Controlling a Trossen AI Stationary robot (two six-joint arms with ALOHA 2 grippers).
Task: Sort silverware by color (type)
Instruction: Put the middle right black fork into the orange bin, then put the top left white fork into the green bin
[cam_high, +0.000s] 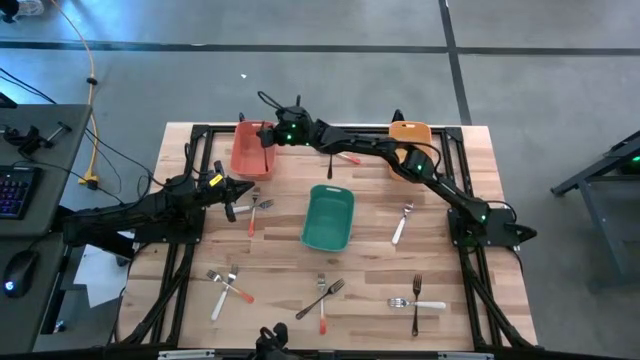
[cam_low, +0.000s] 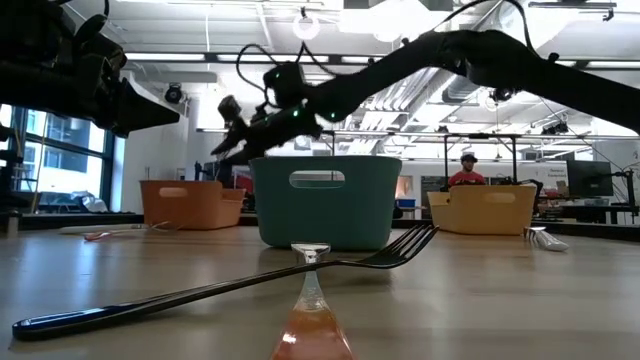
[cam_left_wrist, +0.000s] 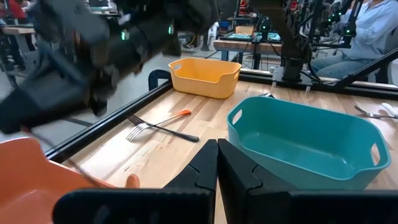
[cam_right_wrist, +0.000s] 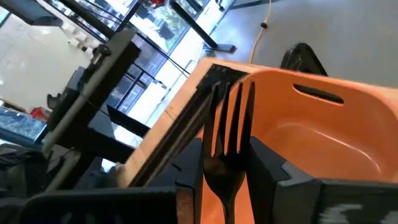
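Dark fork held over the salmon bin

We see the dark fork (cam_right_wrist: 229, 134) pinched between our right gripper (cam_right_wrist: 227, 180) fingers, tines pointing out over the salmon bin (cam_high: 252, 150) at about eleven o'clock on the table (cam_high: 480, 170); the rest of the silverware lies scattered around the table. Our left gripper (cam_left_wrist: 217, 168) waits at nine o'clock, fingers pressed together on nothing. Our worry: the fork hangs near the bin's rim, so releasing it here could bounce it off the wall onto the table

No legible txt or labels.
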